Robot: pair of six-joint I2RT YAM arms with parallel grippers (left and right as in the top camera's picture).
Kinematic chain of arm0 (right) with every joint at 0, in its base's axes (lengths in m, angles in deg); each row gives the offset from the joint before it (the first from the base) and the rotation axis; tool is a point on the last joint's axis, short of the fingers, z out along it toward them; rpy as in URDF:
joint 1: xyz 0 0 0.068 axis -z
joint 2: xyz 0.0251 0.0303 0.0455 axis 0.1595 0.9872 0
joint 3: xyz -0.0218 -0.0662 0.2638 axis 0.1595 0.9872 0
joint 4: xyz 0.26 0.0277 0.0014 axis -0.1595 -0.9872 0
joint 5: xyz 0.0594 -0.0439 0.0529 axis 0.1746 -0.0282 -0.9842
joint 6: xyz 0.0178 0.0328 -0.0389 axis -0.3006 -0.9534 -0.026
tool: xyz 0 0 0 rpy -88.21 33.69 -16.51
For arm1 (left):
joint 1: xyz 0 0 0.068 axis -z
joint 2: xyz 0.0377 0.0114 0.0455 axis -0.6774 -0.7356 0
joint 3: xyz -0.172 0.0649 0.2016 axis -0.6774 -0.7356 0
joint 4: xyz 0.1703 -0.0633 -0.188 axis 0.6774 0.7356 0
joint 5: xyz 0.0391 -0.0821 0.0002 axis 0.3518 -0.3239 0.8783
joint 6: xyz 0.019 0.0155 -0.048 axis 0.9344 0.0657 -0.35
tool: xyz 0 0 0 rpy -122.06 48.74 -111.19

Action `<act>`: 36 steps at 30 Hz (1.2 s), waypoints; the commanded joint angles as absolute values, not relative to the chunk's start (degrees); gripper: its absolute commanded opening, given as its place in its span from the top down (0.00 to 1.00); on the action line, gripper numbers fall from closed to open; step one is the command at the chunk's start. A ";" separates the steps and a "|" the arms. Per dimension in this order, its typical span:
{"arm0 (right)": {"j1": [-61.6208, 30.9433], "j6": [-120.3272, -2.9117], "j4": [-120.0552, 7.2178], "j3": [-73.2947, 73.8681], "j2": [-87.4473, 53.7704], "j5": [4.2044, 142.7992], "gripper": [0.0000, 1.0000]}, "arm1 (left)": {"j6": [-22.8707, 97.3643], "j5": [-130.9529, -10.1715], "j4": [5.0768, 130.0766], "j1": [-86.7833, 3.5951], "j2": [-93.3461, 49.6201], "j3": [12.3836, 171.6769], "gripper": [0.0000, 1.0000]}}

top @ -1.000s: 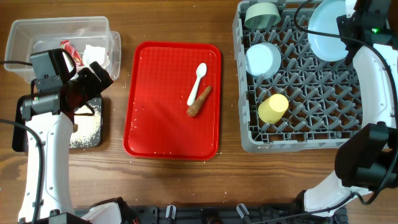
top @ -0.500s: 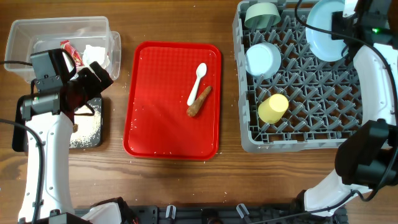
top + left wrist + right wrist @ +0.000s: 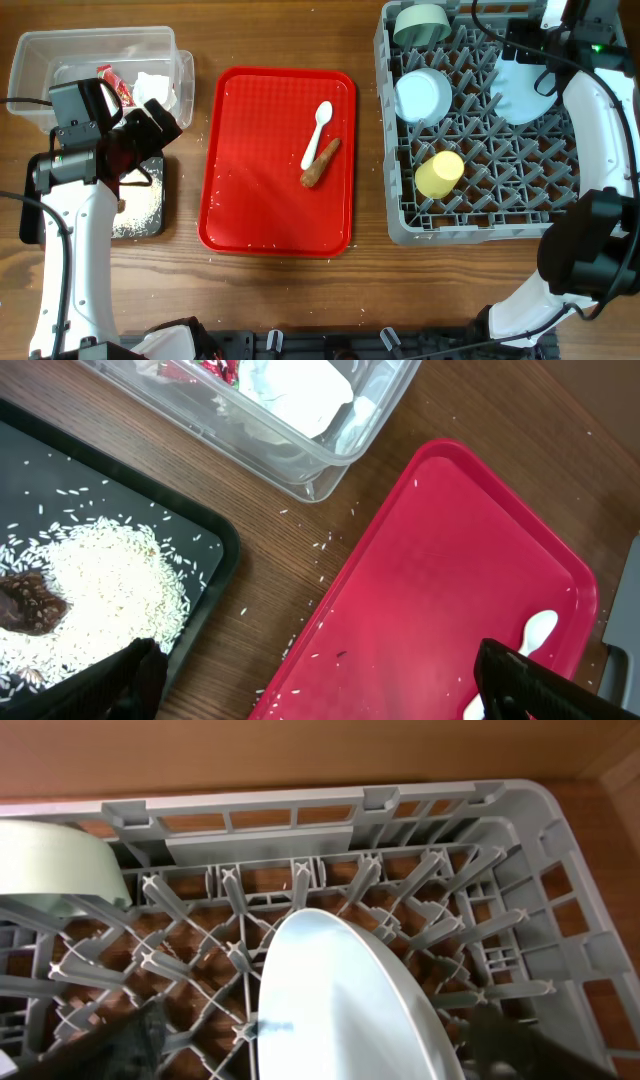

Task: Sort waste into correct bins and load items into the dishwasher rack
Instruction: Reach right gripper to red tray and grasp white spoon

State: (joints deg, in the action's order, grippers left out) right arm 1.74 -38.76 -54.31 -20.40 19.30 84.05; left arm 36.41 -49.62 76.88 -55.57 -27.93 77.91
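Standing on edge among the upright pegs at the rear of the dishwasher rack (image 3: 400, 225), the pale blue plate (image 3: 350, 1000) sits in the gap of the right end effector (image 3: 320, 1038). Its fingers are spread wide and clear space shows beside the plate, so it grips nothing. The mint-green bowl (image 3: 421, 24), the pale blue bowl (image 3: 423, 95) and the yellow cup (image 3: 439, 173) lie in the rack's other side. The left end effector (image 3: 330, 680) hangs fully spread and empty over the desk (image 3: 270, 590), between the black tray (image 3: 215, 535) and the red serving tray (image 3: 260, 180). Rice grains (image 3: 100, 580) and a brown lump (image 3: 25, 605) lie in the black tray. The red wrapper (image 3: 115, 82) and the tissue (image 3: 155, 88) are in the clear tub (image 3: 40, 50). The white spoon (image 3: 318, 133) and the brown finger-shaped piece (image 3: 320, 163) lie touching on the serving tray.
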 commanded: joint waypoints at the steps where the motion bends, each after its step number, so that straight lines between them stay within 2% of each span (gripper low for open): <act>1: 1.68 -42.43 -54.13 -23.13 10.38 82.82 0.00 | 37.28 -49.30 76.72 -55.90 -27.03 78.92 0.00; 3: 1.68 -46.17 -54.99 -23.13 6.32 80.14 0.00 | 37.28 -49.30 76.72 -55.90 -27.03 78.92 0.00; 6: 1.52 -53.51 -59.27 -23.13 3.54 61.19 0.00 | 37.28 -49.30 76.72 -55.90 -27.03 78.92 0.00; 8: 0.21 -53.88 -62.00 -22.91 3.91 54.58 0.00 | 37.28 -49.30 76.72 -55.90 -27.03 78.92 0.00; 12: -4.84 -54.19 -66.48 -22.85 4.92 59.72 0.00 | 37.28 -49.30 76.72 -55.90 -27.03 78.92 0.00; 15: -15.02 -55.87 -66.24 -22.85 6.49 64.62 0.00 | 37.28 -49.30 76.72 -55.90 -27.03 78.92 0.00; 19: -27.68 -66.36 -58.86 -22.85 12.94 65.29 0.01 | 37.28 -49.30 76.72 -55.90 -27.03 78.92 0.00; 21: -31.65 -66.73 -56.23 -22.85 16.77 67.57 0.15 | 37.28 -49.27 76.72 -55.90 -27.03 78.92 0.00; 23: -35.57 -68.99 -54.97 -22.85 21.36 73.27 0.21 | 37.28 -49.30 76.72 -55.90 -27.03 78.92 0.00; 28: -41.27 -75.48 -55.03 -22.85 31.13 85.34 0.29 | 37.28 -49.30 76.75 -55.90 -27.03 78.92 0.00; 33: -41.88 -78.30 -54.55 -22.85 36.39 86.30 0.44 | 37.28 -49.30 76.72 -55.90 -27.03 78.92 0.00; 36: -41.97 -79.48 -55.45 -22.85 39.08 86.04 0.48 | 37.28 -49.30 76.72 -55.90 -27.03 78.92 0.00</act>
State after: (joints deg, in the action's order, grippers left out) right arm -42.04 -76.88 -54.86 -22.74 35.74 84.09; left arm 36.38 -49.62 76.88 -55.57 -27.93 77.91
